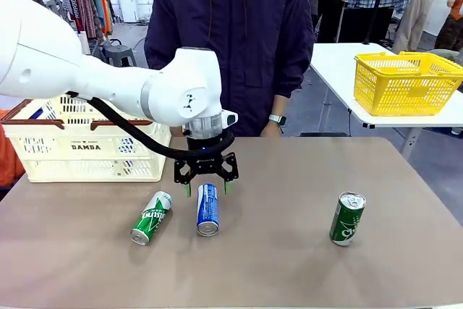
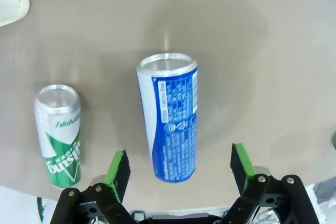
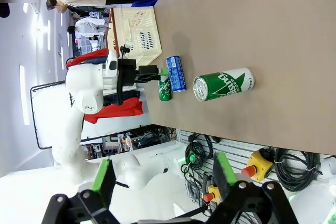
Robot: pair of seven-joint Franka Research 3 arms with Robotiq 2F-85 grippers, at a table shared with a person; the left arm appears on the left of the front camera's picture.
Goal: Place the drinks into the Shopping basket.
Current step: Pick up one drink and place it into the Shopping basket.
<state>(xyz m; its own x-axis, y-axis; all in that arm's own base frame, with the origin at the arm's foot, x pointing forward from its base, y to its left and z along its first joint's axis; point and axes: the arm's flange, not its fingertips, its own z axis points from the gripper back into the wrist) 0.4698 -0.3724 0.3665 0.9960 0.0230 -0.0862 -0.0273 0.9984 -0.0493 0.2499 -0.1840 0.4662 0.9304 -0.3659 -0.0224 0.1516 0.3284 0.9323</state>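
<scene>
1. The left fingers (image 2: 118,169) are spread wide and empty. They hang just above the blue can (image 1: 207,209), which lies on its side near the middle of the desk (image 1: 289,265).
2. The can's long axis runs from the robot's side toward the far side, and one finger stands on each side of its width. I judge that a straight drop and squeeze would pinch it across the body.
3. From the front, the fingers sit over the can's far end rather than its middle, so a small shift along the can may help.
4. The left wrist view shows one pad between the blue can and the left green can (image 1: 152,217) lying just beside it, a gap the front view hardly shows.
5. The basket (image 1: 94,157) stands at the desk's far left, nearest the left arm.
6. The right fingers (image 3: 226,174) are spread, empty and off the desk. Their view shows the right green can (image 3: 223,85) upright, well apart from the others.
</scene>
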